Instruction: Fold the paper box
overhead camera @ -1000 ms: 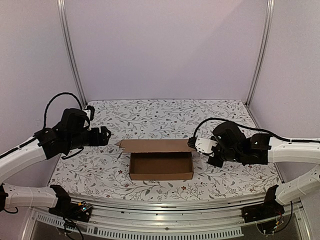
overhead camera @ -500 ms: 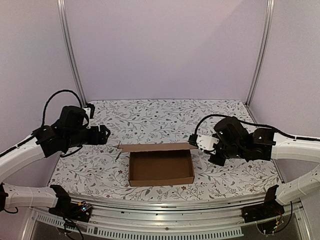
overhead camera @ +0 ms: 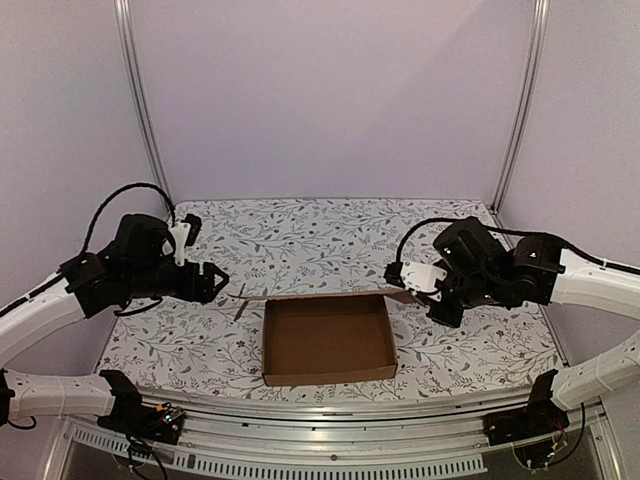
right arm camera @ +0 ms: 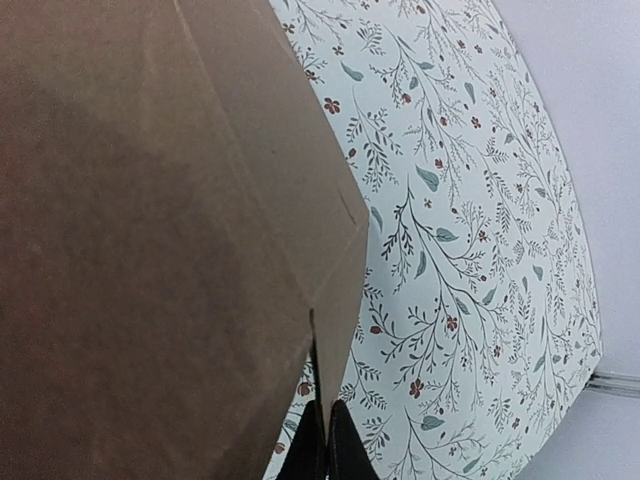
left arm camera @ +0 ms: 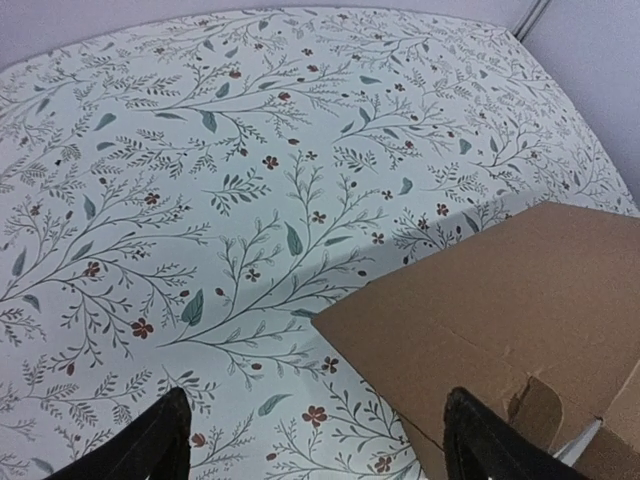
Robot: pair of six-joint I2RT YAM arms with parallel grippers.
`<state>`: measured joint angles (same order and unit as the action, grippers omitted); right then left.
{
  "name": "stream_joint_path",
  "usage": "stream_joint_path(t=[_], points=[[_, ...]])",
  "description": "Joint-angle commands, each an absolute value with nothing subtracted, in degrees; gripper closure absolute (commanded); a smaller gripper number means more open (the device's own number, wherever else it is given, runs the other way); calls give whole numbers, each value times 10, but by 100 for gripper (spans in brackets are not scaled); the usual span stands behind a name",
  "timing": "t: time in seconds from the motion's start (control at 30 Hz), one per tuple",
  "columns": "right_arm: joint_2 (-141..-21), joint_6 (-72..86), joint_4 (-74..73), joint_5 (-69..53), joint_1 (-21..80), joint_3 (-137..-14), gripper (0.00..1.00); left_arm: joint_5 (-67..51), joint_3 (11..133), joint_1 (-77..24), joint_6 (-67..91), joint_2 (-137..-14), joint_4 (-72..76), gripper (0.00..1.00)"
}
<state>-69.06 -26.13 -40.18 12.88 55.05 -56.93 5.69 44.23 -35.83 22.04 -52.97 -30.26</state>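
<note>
Table [overhead camera: 330,235] under a pale cloth printed with leafy sprigs and small red flowers. The paper box [overhead camera: 328,345] rests on it, open side up, just right of the left gripper [overhead camera: 218,283] and nearer the arm bases than the right gripper [overhead camera: 398,283].

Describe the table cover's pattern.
The table cover is white with grey-green leafy twigs and small red flowers, best seen in left wrist view.

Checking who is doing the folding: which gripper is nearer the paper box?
Right. The right gripper is shut on the right end of the rear flap of the paper box; the left gripper hangs open just off the flap's left end, not touching.
</note>
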Motion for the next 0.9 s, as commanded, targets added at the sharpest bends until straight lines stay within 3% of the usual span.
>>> stream_joint_path(t=[0.0,0.27,0.6,0.87], points=[[-680,-247,-447,120,537,-583,100,18,457,-382,179,-504,-351,15],[-676,-253,-454,105,532,-587,100,18,466,-460,83,-510,-383,16],[-675,-252,-451,101,532,-587,100,164,490,-564,-85,-614,-378,18],[-667,-253,-442,92,531,-575,100,234,482,-572,-149,-636,-340,19]])
